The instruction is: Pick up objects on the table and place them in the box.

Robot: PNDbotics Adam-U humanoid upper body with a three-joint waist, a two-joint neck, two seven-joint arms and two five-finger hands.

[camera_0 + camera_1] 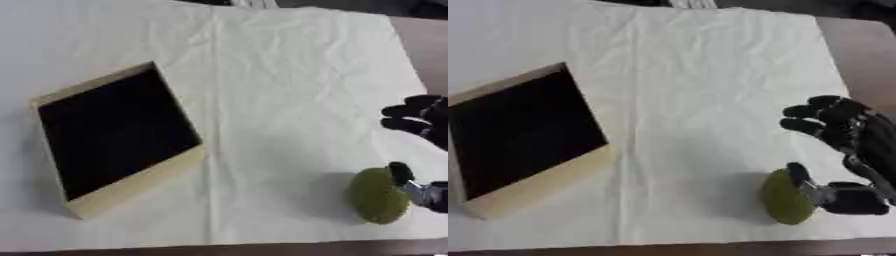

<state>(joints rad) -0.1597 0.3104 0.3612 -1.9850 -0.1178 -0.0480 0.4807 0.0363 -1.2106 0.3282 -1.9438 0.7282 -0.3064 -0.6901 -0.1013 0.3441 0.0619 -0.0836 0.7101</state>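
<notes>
Right eye view: black right hand (846, 150) spread apart beside round green fruit-like ball (785, 196), thumb above it, not touching, fingers clear, nothing gripped. Ball near front right of cream-clothed table (710, 75), well apart from shallow tan box with black interior (535, 182). Risk: thumb nudge rolls ball off edge.

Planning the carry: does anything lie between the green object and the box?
Nothing: only bare wrinkled cloth between the green object and the box, in both eye views.
</notes>
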